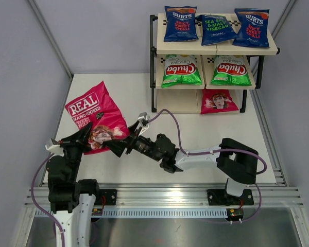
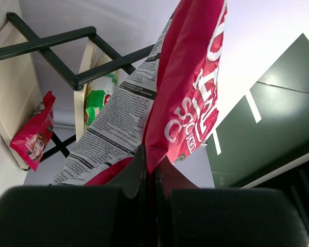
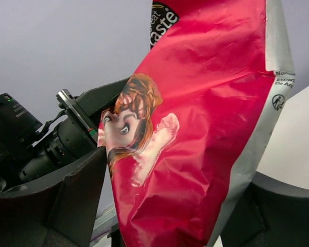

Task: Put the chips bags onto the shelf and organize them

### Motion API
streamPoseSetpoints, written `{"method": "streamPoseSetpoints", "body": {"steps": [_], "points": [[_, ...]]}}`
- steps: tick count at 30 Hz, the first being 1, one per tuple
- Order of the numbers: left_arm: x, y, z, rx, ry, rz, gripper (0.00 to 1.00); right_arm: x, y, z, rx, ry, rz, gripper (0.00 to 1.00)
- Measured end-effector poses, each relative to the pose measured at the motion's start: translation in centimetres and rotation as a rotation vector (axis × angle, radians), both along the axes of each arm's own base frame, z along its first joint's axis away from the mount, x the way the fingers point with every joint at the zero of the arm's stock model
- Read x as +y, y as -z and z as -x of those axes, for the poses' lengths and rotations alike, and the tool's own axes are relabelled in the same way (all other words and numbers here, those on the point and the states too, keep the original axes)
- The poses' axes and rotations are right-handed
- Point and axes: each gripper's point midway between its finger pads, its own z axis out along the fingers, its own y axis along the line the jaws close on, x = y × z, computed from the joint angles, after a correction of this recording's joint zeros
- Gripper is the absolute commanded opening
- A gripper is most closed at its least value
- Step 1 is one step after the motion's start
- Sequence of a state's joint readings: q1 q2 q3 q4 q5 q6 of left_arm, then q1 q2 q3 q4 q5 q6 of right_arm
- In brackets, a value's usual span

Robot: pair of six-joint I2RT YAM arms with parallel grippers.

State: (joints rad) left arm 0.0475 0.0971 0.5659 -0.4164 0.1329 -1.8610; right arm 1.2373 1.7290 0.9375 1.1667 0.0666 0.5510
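when viewed from above, shows one pink-red real bag [image 1: 92, 114] at centre left of the frame, lifted over the white table [image 1: 144, 92] and tilted, logo toward the upper left. puts the left gripper [image 1: 84, 137] at the bag's lower left edge and the right gripper [image 1: 119, 146] just beside its lower right corner. from the left wrist, shows both black fingers [image 2: 134, 175] pressed together on the bag's side edge, printed back panel on the left, red front rising to the upper right. from the right wrist, shows fingers [image 3: 67, 195] standing wide apart, with the face-printed end of the bag set between them; cannot tell whether either pad touches the foil. in the upper right of the top view, finds the shelf [image 1: 219, 50] with six bags on it: three dark blue burts bags [image 1: 181, 24] standing along the top board, two green-and-white chuba bags [image 1: 181, 70] side by side on the middle board, and a second real bag [image 1: 219, 101] at the right end of the bottom board. also shows a purple cable [image 1: 165, 110] arching from the right arm near the shelf's lower left foot.
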Motion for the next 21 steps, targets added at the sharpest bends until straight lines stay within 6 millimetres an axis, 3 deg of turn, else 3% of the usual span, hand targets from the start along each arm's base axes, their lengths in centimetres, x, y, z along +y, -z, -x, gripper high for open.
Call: {"method": "streamPoseSetpoints", "body": {"steps": [2, 6, 8, 13, 15, 16, 19, 21], "points": [[0.0, -0.2, 0.2, -0.009, -0.002, 0.0, 0.0, 0.2, 0.0, -0.1, 0.001, 0.002, -0.009, 0.74], [0.0, -0.5, 0.7, -0.023, -0.002, -0.002, 0.0, 0.2, -0.3, -0.2, 0.001, 0.007, -0.036, 0.53], [0.0, -0.7, 0.9, -0.033, -0.003, -0.008, 0.05, 0.1, -0.6, -0.2, -0.004, 0.007, -0.045, 0.45], [0.1, -0.8, 0.9, -0.049, -0.014, -0.066, 0.41, -0.3, -0.3, -0.1, -0.001, 0.013, -0.044, 0.24], [0.1, -0.9, 1.0, -0.065, -0.024, -0.096, 0.52, -0.6, 0.2, 0.0, 0.006, 0.014, -0.028, 0.22], [0.2, -1.1, 1.1, -0.078, -0.029, -0.116, 0.65, -0.8, 0.3, 0.1, 0.008, 0.014, -0.021, 0.21], [0.3, -2.0, 1.6, -0.133, -0.052, -0.184, 0.87, -1.4, 0.6, 0.3, 0.017, 0.013, 0.004, 0.2], [0.3, -2.7, 1.9, -0.168, -0.063, -0.239, 0.93, -2.1, 0.6, 0.5, 0.021, 0.012, 0.013, 0.2]]}}
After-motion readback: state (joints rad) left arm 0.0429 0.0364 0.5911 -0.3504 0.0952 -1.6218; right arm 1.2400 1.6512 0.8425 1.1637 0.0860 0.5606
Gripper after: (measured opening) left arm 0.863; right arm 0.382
